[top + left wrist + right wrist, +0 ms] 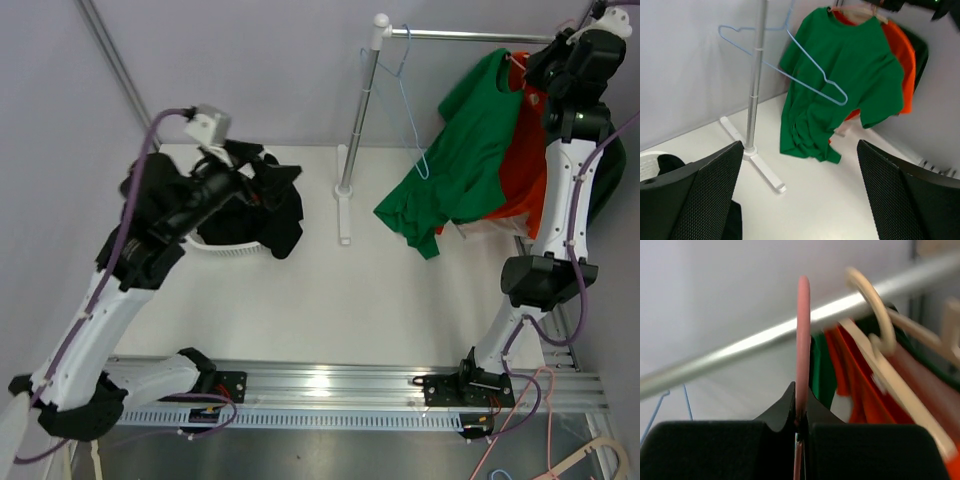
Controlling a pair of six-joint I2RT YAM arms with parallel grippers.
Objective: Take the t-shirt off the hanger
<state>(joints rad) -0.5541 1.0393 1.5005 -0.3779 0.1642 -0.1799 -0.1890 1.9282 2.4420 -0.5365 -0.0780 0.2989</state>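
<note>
Over the desk's (pixel 330 300) far right corner the green t-shirt (pixel 460 150) hung from the rail (pixel 450 36). The left hand (pixel 799 150) gaped wide and empty near the far left corner. The right hand (pixel 800 425) was pinched tight on the pink hanger (pixel 803 340) at its hook.

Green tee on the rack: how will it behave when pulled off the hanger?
Likely floppy: the green t-shirt drapes in folds, its hem bunched. Probably light; may cling and drag rather than slide. The pink hanger, hooked on the rail and pinched by the right gripper, may swing.
</note>
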